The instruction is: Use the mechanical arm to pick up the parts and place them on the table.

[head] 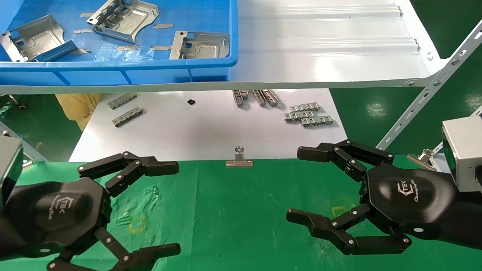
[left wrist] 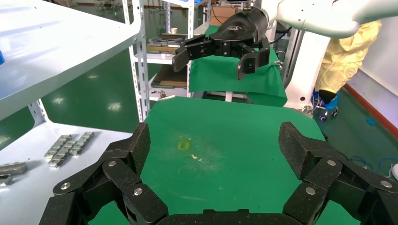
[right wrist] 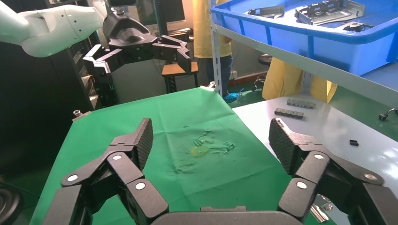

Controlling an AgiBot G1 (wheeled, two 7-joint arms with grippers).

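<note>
Above the green tabletop [head: 241, 210], as I read my camera feeds:

- Left gripper [head: 177, 205]: hovers over the left side of the cloth; its black fingers [head: 150, 165] are spread wide with nothing between them. My left wrist feed shows the same hand [left wrist: 213, 154] splayed over bare green.
- Right gripper [head: 297, 184]: hovers over the right side, mirroring the left, fingers [head: 324, 152] likewise spread and empty-handed; my right wrist feed agrees [right wrist: 211, 150].
- Parts: three silver plates in the blue bin [head: 211, 67] on the white ribbed shelf [head: 324, 49], well apart from both hands. One lies at the bin's left [head: 32, 39], one near the middle back [head: 122, 19], one at the front right [head: 199, 46].
- White board [head: 188, 131]: beyond the cloth, under the shelf; carries small grey ridged strips [head: 308, 114] in several clusters.
- Binder clip [head: 239, 160]: silver, clamped on the cloth's far edge, between the two hands.
- Yellow square marks [head: 136, 223]: on the wrinkled cloth, one near each hand.
</note>
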